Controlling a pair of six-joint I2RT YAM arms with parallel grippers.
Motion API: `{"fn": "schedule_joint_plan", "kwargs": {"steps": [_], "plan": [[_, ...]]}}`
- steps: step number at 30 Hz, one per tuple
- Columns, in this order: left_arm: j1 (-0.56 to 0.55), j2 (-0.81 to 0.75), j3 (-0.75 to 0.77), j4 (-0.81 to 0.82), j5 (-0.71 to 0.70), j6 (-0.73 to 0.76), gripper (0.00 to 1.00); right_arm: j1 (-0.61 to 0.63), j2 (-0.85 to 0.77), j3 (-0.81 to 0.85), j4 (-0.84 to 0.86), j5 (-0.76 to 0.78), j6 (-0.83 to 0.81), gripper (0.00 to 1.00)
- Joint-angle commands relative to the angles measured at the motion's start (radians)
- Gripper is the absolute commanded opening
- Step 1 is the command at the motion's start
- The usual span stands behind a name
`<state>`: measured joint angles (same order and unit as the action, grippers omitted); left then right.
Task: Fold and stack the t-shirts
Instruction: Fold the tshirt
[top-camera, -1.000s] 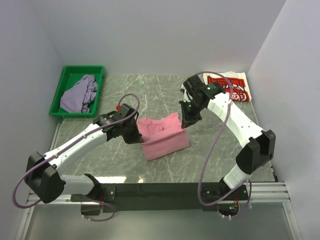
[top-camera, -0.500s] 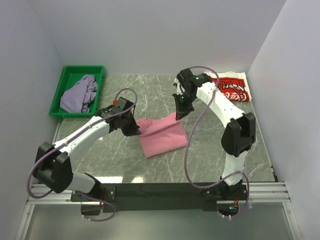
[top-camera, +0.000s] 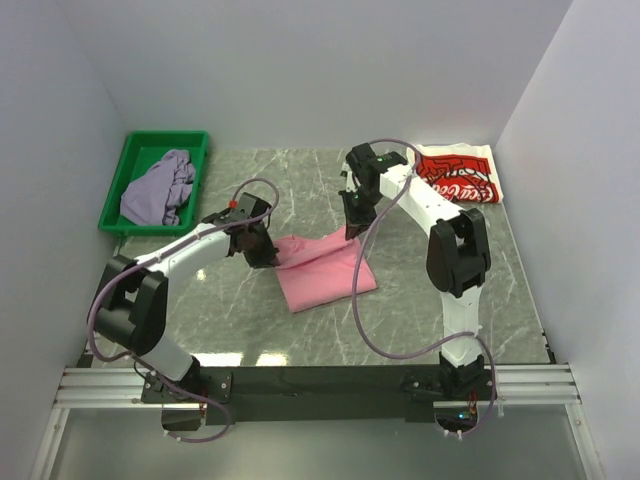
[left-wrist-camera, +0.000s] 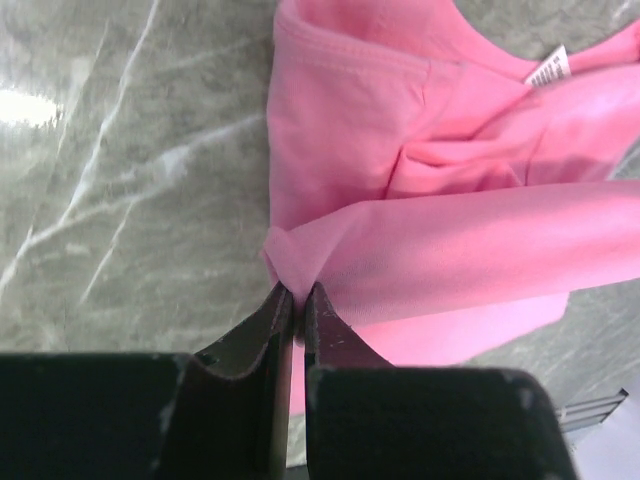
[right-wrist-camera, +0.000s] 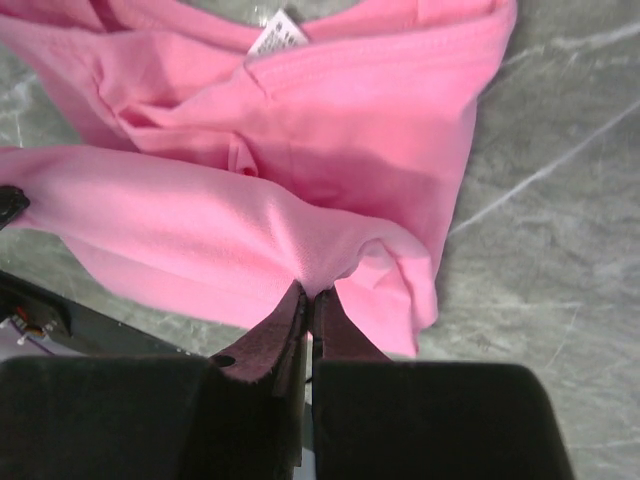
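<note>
Both grips: clenched on pink tee (top-camera: 325, 272)
left fingers (left-wrist-camera: 255, 340): pinch its far-left corner
right fingers (right-wrist-camera: 262, 340): pinch its far-right corner
pink tee: middle of desk (top-camera: 290, 185), spread between them

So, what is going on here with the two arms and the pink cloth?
Both arms are working on the pink t-shirt in the middle of the table. The left gripper is shut on its left edge and the right gripper is shut on its far right corner, with a band of fabric stretched between them. The white t-shirt with red print lies flat at the far right. The lavender-grey t-shirt sits crumpled in the green tray.
</note>
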<state>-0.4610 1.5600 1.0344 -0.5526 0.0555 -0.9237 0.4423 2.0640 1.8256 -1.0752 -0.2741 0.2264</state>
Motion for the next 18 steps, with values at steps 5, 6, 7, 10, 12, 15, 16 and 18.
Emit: {"fn": "schedule_joint_plan", "kwargs": {"steps": [5,6,7,10,12,15,16,18], "plan": [[0.008,0.031,0.009,0.059,-0.040,0.048,0.06,-0.030,-0.018,-0.026,0.101,0.036,0.017,0.00],[0.008,0.026,0.010,0.060,-0.045,0.051,0.06,-0.030,-0.037,-0.038,0.113,0.038,0.021,0.00],[0.010,0.025,0.010,0.065,-0.046,0.052,0.06,-0.033,-0.048,-0.060,0.122,0.039,0.024,0.00],[0.008,0.025,0.010,0.071,-0.052,0.057,0.06,-0.043,-0.062,-0.080,0.149,0.044,0.031,0.00],[0.008,0.034,0.010,0.079,-0.052,0.062,0.06,-0.050,-0.059,-0.083,0.152,0.050,0.034,0.00],[0.010,0.043,-0.002,0.114,-0.045,0.066,0.07,-0.054,-0.064,-0.110,0.182,0.055,0.045,0.00],[0.010,0.048,-0.002,0.118,-0.048,0.066,0.07,-0.056,-0.064,-0.118,0.192,0.055,0.048,0.00],[0.010,0.057,-0.004,0.123,-0.052,0.068,0.07,-0.057,-0.065,-0.134,0.208,0.052,0.057,0.00]]}}
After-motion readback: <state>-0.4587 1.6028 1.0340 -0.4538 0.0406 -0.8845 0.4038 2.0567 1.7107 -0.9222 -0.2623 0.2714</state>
